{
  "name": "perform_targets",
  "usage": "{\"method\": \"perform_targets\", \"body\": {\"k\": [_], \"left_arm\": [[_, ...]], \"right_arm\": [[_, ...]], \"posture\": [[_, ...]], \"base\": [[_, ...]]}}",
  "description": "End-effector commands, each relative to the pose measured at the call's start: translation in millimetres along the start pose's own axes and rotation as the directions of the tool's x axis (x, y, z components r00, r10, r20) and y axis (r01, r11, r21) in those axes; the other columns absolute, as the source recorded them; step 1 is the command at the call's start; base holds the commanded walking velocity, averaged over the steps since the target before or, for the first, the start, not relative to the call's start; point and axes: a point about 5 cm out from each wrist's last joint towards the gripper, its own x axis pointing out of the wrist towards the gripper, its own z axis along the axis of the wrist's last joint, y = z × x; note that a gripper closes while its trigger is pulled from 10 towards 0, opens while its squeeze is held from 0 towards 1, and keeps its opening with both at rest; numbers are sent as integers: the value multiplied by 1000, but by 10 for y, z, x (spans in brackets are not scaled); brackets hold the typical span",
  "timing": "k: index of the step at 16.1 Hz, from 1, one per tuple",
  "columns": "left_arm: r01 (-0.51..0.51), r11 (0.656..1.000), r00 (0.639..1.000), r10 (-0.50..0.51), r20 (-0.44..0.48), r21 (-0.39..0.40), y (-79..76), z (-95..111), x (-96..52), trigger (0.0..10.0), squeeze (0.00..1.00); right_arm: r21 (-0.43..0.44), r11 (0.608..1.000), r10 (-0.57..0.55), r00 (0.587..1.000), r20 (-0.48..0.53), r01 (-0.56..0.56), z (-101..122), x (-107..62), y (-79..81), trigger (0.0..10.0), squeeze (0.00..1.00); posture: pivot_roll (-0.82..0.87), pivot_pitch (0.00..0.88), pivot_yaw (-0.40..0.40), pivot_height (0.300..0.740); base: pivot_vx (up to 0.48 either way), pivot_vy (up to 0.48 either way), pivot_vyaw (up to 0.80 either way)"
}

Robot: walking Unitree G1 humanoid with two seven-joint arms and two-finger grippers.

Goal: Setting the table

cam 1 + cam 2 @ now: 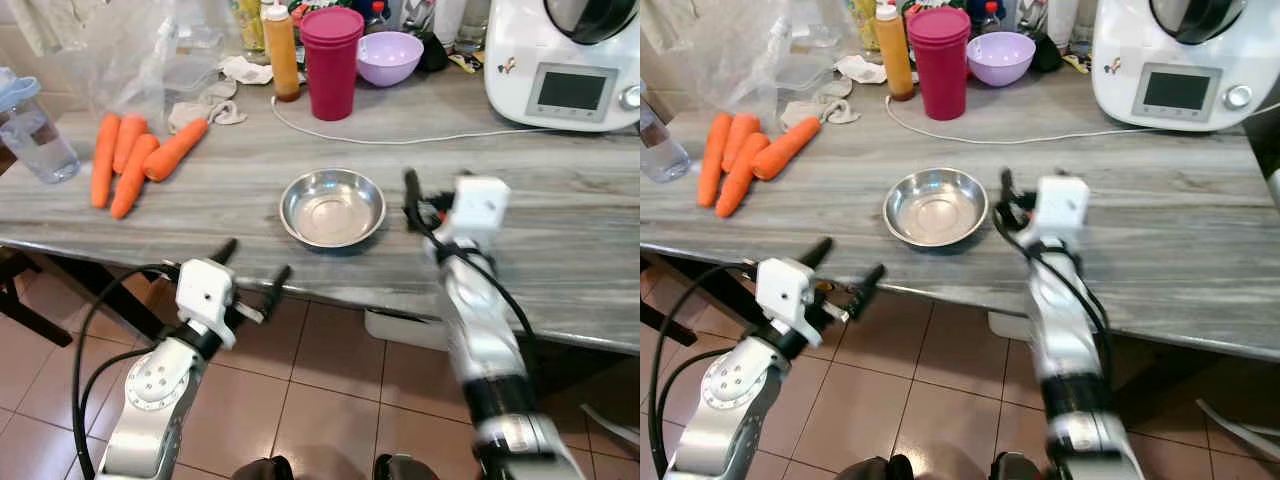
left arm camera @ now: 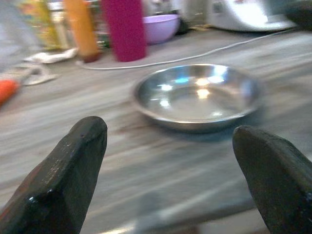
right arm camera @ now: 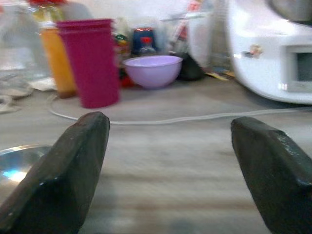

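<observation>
The left pincer [image 1: 250,265] is held wide open and empty at the bench [image 1: 560,270] edge, at 7 o'clock from the steel bowl [image 1: 332,207]. The right pincer [image 3: 170,161], likewise spread and empty, is poised at 3 o'clock. Nothing is grasped; the setting seems barely begun.

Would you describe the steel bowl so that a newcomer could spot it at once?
Start at the long grey wood-grain counter and follow its near edge to the middle. There sits the steel bowl, shallow, shiny and empty, between the carrots and the right gripper. It is the one metal dish; the other bowl is lilac, at the back.
</observation>
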Motion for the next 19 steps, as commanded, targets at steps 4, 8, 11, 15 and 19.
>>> {"method": "perform_targets", "body": {"k": [4, 8, 11, 15, 19], "left_arm": [[-173, 985, 984, 173, -45, 6, 116, -88, -4, 10000, 0], [-300, 954, 950, 300, -84, 23, 200, -177, -50, 10000, 0], [-353, 935, 927, 356, -115, 45, 244, -250, -161, 10000, 0], [-457, 888, 873, 460, -161, 54, 398, -361, -404, 10000, 0], [-475, 879, 864, 474, -171, 34, 382, -376, -358, 10000, 0]], "right_arm": [[-109, 994, 6, 999, 42, -2, 179, -314, -112, 10000, 1000], [-126, 992, -21, 999, -33, 17, 164, -682, -239, 10000, 1000], [-166, 986, 13, 996, -93, -29, 130, -934, -214, 10000, 1000], [-213, 977, -9, 990, -139, -21, 116, -1017, -251, 10000, 0], [-121, 992, 7, 988, -157, -27, 94, -903, -257, 10000, 0]], "posture": [[-119, 138, 79, 740], [-133, 141, 75, 740], [-139, 138, 62, 740], [-130, 129, 49, 740], [-126, 126, 38, 740]], "base": [[0, 0, 0], [0, 0, 0], [0, 0, 0], [0, 0, 0], [0, 0, 0]]}}
